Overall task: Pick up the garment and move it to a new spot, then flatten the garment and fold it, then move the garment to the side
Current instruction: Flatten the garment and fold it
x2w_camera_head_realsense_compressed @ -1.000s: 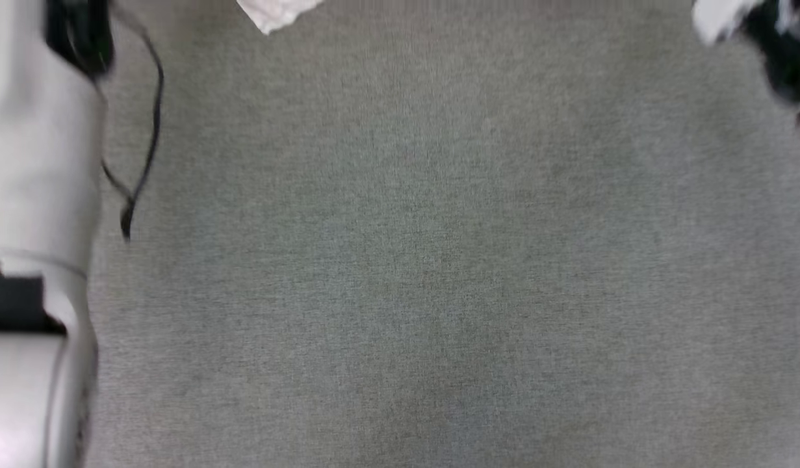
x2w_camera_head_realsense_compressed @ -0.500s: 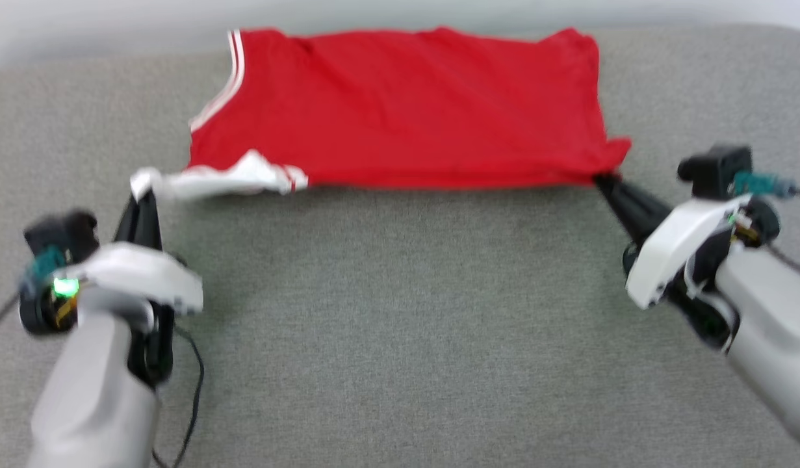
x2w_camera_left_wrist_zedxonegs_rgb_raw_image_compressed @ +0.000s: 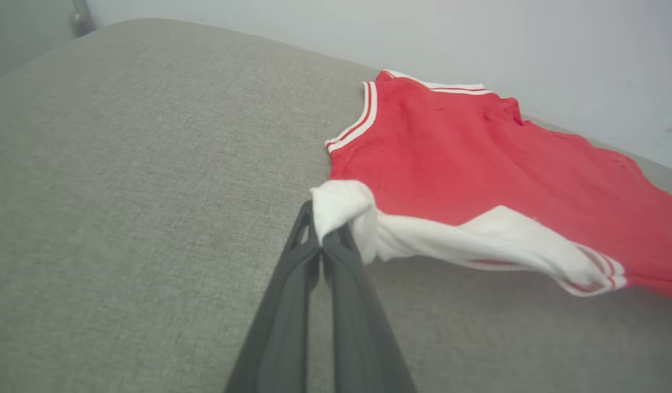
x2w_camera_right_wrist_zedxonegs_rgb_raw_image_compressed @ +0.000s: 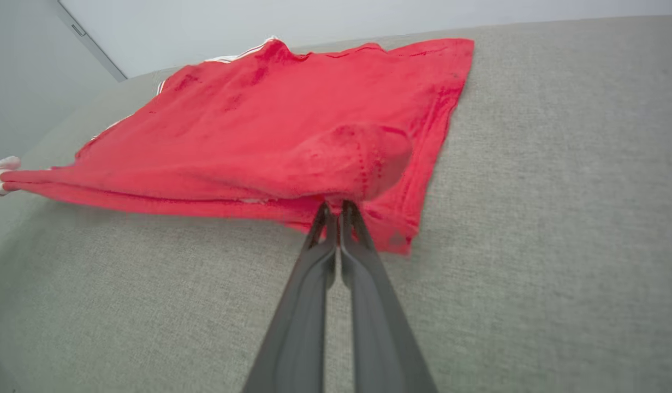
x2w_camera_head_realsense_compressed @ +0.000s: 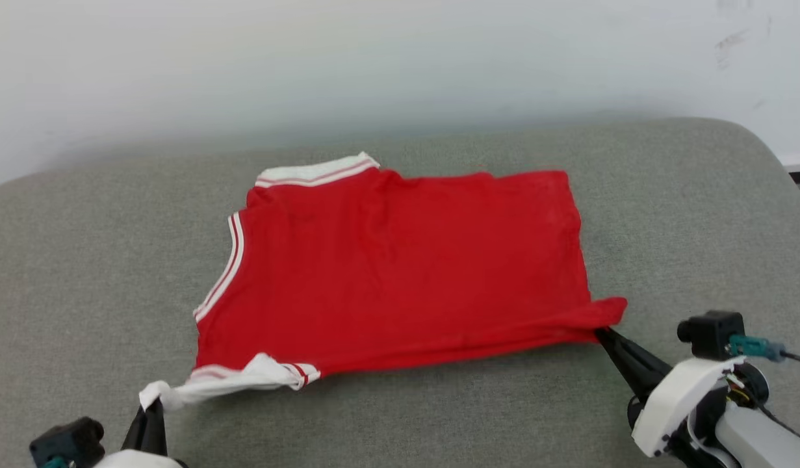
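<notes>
On the grey woven cushion [x2w_camera_head_realsense_compressed: 75, 273] lies the shirt [x2w_camera_head_realsense_compressed: 400, 273], spread nearly flat in a rough rectangle of soft red knit with faint creases. Its near edge runs slightly raised between the two grippers. The left gripper [x2w_camera_left_wrist_zedxonegs_rgb_raw_image_compressed: 322, 240] has its long dark fingers pressed together on the bunched white sleeve [x2w_camera_left_wrist_zedxonegs_rgb_raw_image_compressed: 477, 240], whose cuff carries thin red stripes. The right gripper [x2w_camera_right_wrist_zedxonegs_rgb_raw_image_compressed: 336, 210] pinches the red hem corner, and the cloth bulges over its tips. Behind stands a pale, smooth wall [x2w_camera_head_realsense_compressed: 374, 65].

Grey fabric surface [x2w_camera_head_realsense_compressed: 400, 416], red garment [x2w_camera_head_realsense_compressed: 400, 273] spread
</notes>
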You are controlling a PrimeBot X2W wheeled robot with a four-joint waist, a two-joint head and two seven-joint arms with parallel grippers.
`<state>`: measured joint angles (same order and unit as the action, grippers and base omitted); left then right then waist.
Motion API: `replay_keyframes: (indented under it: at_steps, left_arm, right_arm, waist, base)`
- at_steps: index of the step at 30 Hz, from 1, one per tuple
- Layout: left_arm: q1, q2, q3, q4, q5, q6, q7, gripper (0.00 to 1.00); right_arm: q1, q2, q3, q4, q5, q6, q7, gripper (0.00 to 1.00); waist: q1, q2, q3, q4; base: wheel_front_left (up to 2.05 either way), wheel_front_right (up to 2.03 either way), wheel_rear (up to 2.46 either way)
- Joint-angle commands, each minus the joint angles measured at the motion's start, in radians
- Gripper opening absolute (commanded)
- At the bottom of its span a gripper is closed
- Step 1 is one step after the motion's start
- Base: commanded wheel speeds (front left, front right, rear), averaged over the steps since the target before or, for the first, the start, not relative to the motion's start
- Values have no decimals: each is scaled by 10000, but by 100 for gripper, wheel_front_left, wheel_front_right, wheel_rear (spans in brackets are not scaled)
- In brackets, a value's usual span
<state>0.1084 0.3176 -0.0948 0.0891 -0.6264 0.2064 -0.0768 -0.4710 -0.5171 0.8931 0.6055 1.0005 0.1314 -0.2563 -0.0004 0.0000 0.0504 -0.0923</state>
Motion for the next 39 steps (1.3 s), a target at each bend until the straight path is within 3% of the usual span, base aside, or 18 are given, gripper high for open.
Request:
replay_keyframes:
  at_steps: [1,8,13,21,39]
  left_arm:
    - [565,133,89,-591,-29,231,200,0]
    - [1997,298,90,-2628,34,1034,1143,0]
    - [1832,378,26,-3296,41,1130,1410,0]
    - [-85,306,-468,-2068,-178,370,1583,0]
    - [-3967,2,-924,1857,-357,-898,1272,0]
  right_arm:
    - [545,-148,-312,-155,-124,-14,-52,0]
    - [2052,-242,-1623,-877,-901,-16,447,0]
    - [2522,112,-2709,-1404,-1590,-14,1116,0]
    - [2084,933,-4045,-1812,-2769,-11,2379,0]
    - [778,1533,-4616,-1440,-3522,-11,3438,0]
  waist:
    - [4,0,-369,37]
    - [4,0,-633,115]
    - [4,0,-452,57]
    - [4,0,201,-26]
    - [4,0,1966,-78]
  base:
    - [0,0,0]
    - [0,0,0]
    - [0,0,0]
    - [0,0,0]
    - [0,0,0]
